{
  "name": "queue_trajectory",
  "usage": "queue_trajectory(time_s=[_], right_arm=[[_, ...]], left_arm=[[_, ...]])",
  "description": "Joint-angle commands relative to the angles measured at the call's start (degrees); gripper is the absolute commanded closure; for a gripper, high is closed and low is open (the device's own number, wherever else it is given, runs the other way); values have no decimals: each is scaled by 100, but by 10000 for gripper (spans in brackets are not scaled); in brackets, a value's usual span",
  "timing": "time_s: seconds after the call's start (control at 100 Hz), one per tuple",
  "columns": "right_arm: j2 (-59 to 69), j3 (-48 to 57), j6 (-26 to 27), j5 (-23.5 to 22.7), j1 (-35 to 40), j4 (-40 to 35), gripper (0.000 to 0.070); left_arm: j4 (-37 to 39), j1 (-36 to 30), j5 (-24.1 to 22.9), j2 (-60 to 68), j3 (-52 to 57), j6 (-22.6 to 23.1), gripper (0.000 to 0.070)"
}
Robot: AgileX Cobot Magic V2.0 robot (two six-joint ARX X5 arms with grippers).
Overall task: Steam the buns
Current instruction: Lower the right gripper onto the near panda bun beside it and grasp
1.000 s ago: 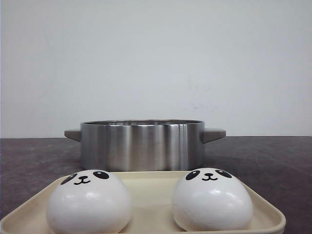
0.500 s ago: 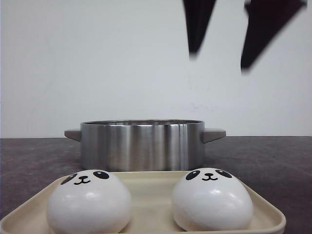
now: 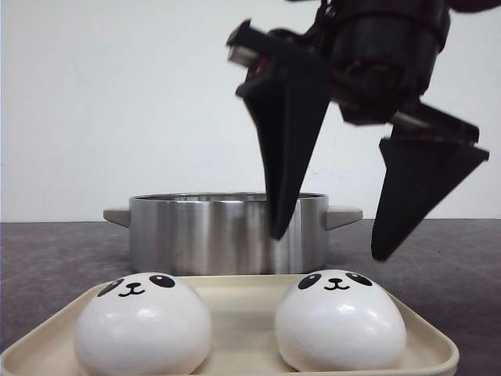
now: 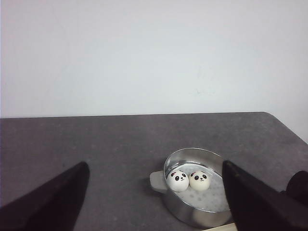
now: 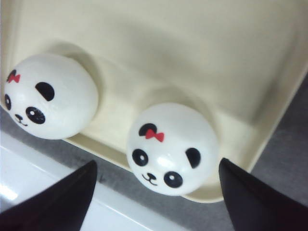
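Two white panda buns lie on a cream tray [image 3: 243,301] at the front: the left bun [image 3: 143,323] and the right bun [image 3: 340,319]. My right gripper [image 3: 329,246] hangs open just above the right bun, with a finger to each side. In the right wrist view this bun [image 5: 172,148], which has a red bow, sits between the open gripper's [image 5: 157,162] fingers, and the other bun [image 5: 48,96] lies beside it. Two more buns [image 4: 177,180] [image 4: 199,180] lie inside the steel pot [image 4: 187,216]. My left gripper [image 4: 155,164] is open, empty and high above the table.
The steel pot [image 3: 227,233] with two side handles stands right behind the tray, close to the right gripper's fingers. The tray's raised rim [image 5: 274,120] runs beside the right bun. Dark table [image 4: 86,139] spreads around the pot, and a plain wall stands behind.
My right gripper has come down into the front view from above, open, and now hangs over the right bun. The buns, tray and pot have not moved.
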Motion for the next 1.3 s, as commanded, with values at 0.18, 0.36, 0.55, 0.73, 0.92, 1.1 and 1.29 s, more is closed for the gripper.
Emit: queue_trajectory(time_s=[0.18,0.36,0.55,0.73,0.92,1.1,1.29], right_arm=[[529,52,59,-168,70,81,221],[739,50,11,-378,105,127,223],[872,50,-74,-345,109,140,427],[907,50,-247,39,107,155,700],[741,59,-575,442,107,295,700],[-101,503,-828,437,334,173,700],[-726,1792,-1150,802,476,68,700]], left_arm=[[-317,-33,-68,39,105,-52,186],[-317,-33,-68,39,105,-72,186],[-317,-33,-70,39,105,-72,186],[-317,-33,-70,39,105,-74,186],[-317,-33,-70,39,105,-74,186],[-317,-33,-68,39,105,-107,186],[-317,-33,-72,42,105,-109,186]])
